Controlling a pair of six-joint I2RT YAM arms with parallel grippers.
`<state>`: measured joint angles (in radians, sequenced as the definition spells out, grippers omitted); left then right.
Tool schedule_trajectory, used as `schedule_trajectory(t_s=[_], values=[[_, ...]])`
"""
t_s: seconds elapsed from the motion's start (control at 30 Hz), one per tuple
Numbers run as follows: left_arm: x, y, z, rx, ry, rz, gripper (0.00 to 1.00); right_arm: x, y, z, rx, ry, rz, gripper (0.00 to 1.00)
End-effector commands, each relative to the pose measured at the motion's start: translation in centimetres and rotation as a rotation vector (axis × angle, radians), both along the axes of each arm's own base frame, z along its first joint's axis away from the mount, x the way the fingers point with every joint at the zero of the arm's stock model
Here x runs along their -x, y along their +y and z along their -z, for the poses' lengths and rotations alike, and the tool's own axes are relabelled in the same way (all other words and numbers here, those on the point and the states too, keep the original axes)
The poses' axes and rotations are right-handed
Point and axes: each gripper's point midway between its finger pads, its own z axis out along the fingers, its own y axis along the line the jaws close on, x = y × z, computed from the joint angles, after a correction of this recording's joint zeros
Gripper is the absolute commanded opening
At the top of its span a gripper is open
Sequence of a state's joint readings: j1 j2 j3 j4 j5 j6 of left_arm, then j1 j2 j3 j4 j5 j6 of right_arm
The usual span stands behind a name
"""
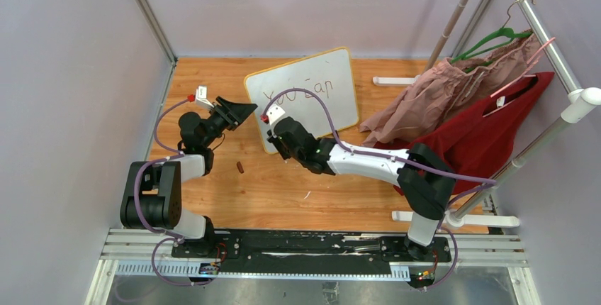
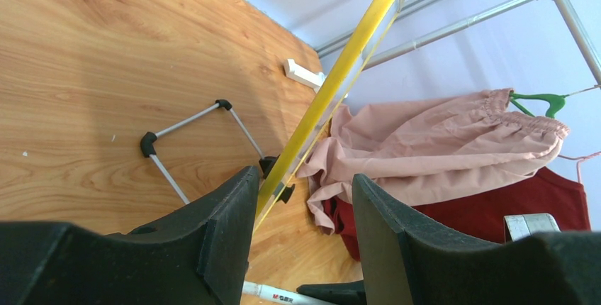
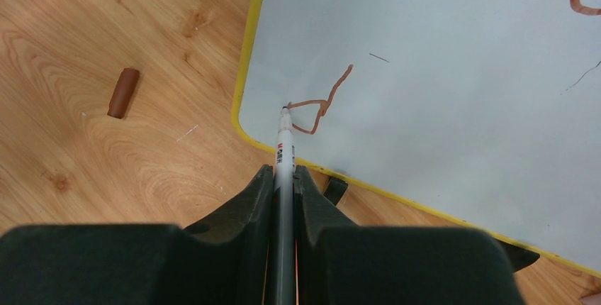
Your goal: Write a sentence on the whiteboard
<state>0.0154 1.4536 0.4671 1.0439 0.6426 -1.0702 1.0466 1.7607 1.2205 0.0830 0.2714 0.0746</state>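
While end effector (image 3: pixel 283 177) grips marker (image 3: pixel 285 150), tip touches whiteboard (image 3: pixel 453 92).

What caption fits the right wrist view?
Right gripper holds a marker, tip on the whiteboard at a brown stroke.

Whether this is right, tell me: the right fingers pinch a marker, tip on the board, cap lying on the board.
Wrong on the cap: the right wrist view shows it on the table, off the board. The right fingers do pinch the marker, tip on the board.
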Motion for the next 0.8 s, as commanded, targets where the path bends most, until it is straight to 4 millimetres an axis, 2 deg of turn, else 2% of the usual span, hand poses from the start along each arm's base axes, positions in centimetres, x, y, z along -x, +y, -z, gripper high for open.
schedule_trajectory(t_s=[0.0,0.17,0.27,0.4,0.77], values=[[0.3,-0.3,-0.9,-0.001,-0.050,0.019,0.56,0.0,-0.6,-2.4,-0.047,-0.037,0.037,0.00],[0.3,-0.3,-1.0,-0.002,-0.051,0.019,0.56,-0.2,-3.4,-3.6,-0.069,-0.050,0.082,0.00],[0.3,-0.3,-0.9,-0.001,-0.050,0.017,0.56,-0.7,-5.1,-3.5,-0.075,-0.046,0.115,0.00],[0.3,-0.3,-0.8,-0.006,-0.047,0.016,0.56,-1.3,-6.3,-3.4,-0.109,-0.036,0.141,0.00],[0.2,-0.3,-0.6,-0.011,-0.042,0.015,0.56,-2.0,-3.8,-4.3,-0.173,-0.033,0.097,0.00]])
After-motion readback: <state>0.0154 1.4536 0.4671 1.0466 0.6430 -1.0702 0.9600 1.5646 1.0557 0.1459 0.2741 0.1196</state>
